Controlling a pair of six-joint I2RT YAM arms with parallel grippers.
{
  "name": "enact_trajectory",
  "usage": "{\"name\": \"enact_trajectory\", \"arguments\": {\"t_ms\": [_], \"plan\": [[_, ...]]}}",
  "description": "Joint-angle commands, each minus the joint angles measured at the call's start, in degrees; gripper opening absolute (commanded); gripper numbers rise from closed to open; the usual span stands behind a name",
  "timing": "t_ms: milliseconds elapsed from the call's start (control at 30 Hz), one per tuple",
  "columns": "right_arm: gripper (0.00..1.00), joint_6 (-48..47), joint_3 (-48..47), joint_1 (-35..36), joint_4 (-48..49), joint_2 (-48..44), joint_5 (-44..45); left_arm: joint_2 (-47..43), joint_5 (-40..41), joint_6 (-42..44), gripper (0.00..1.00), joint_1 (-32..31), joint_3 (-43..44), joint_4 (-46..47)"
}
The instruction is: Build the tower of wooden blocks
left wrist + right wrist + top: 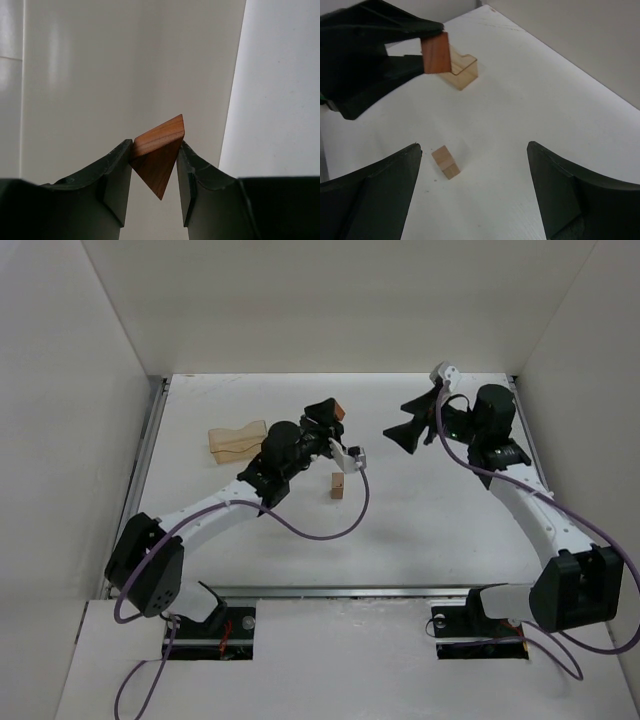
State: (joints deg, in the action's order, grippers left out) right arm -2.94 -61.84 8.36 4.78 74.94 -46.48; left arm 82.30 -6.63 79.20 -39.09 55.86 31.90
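My left gripper (330, 415) is shut on the reddish-brown triangular roof piece (159, 152), held in the air with its point down between the fingers; it also shows in the top view (339, 411) and the right wrist view (436, 53). The tan cuboid (337, 486) stands upright on the table, below and nearer than the held piece, and shows in the right wrist view (445, 161). My right gripper (412, 418) is open and empty, raised to the right of the cuboid; in its own view (474, 152) the cuboid lies near its left finger.
A pale curved wooden block (237, 440) lies on the table at the back left, also seen in the right wrist view (462, 70). White walls enclose the table at the back and both sides.
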Motion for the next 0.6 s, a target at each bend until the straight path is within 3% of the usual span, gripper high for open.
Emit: {"name": "enact_trajectory", "arguments": {"t_ms": [0,167,567], "plan": [[0.92,-3.1,0.7,3.1,7.7,-2.6,-3.9,-3.9,-4.9,4.2,0.0,-1.3,-2.9,10.1],[0.92,-3.1,1.3,4.4,11.1,-2.1,-3.3,-9.2,-11.1,5.8,0.0,-3.1,-7.4,11.7],[0.88,-1.0,-1.0,10.4,12.3,0.5,-5.9,-9.9,-10.6,6.5,0.0,-5.6,-7.9,11.1]]}}
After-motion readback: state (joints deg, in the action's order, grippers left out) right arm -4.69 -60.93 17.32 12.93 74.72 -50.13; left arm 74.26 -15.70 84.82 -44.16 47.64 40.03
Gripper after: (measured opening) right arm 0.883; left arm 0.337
